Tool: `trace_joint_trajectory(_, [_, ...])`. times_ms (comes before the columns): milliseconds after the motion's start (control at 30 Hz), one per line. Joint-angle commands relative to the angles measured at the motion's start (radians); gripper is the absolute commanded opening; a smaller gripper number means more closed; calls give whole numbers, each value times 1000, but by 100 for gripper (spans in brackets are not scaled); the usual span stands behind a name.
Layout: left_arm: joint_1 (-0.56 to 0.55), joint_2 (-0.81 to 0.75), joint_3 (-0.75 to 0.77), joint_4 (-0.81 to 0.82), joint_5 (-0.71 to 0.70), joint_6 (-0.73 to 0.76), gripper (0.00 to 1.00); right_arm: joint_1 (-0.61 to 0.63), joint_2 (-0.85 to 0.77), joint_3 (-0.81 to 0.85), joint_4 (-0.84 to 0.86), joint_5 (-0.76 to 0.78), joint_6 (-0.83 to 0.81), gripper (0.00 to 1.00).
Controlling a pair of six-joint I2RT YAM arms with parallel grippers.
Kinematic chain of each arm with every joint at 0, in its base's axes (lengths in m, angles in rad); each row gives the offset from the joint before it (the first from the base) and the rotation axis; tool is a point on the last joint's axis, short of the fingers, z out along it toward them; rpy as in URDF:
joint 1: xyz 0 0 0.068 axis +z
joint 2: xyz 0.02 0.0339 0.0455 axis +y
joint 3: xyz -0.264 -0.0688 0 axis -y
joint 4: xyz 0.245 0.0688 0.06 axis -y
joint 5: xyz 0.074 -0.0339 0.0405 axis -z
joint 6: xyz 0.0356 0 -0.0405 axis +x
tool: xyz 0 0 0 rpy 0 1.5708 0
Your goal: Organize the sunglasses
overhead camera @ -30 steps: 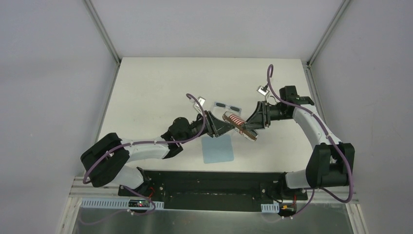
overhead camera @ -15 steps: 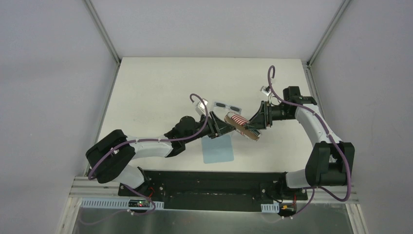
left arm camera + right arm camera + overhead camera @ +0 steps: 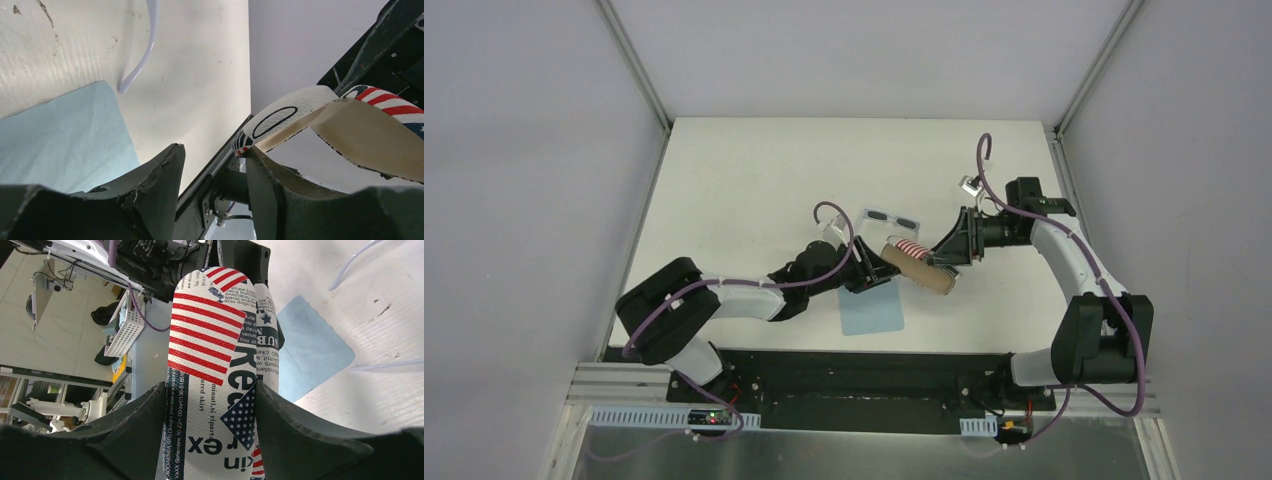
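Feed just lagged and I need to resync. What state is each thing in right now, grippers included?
Sunglasses: lying on the table, temple arms unfolded, nothing touching them.
Printed case: gripped at its sides, flap lifted, tan inside showing.
Light blue cloth: spread flat on the table.
Right gripper: shut on the case.
Left gripper: open, one finger at the flap's edge.
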Motion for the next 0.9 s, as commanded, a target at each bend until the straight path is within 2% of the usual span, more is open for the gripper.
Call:
trace_joint_trajectory(0, [18, 15, -35, -119, -130, 43, 50, 3, -51, 30, -53, -308, 56, 4])
trace_joint_trajectory(167, [17, -69, -98, 90, -82, 149, 60, -21, -26, 14, -29, -307, 62, 4])
trace_joint_trajectory(267, [17, -177, -107, 73, -54, 255, 67, -40, 11, 11, -29, -307, 59, 4])
trace_joint_trajectory(367, [15, -315, -43, -98, -21, 407, 72, -44, 34, 11, -42, -289, 40, 4])
trace_joint_trajectory(467, [16, -414, 125, -420, 12, 623, 75, -44, 32, -4, -44, -259, 33, 5])
trace_joint_trajectory(600, [17, -430, 393, -831, 38, 942, 74, -44, 22, -23, -32, -232, 37, 6])
trace_joint_trajectory(700, [14, -363, 553, -982, 71, 1143, 71, -37, 8, -56, 38, -225, 106, 6])
trace_joint_trajectory(867, [-12, -213, 740, -1057, 183, 1393, 59, -3, -32, -124, 183, -214, 257, 9])
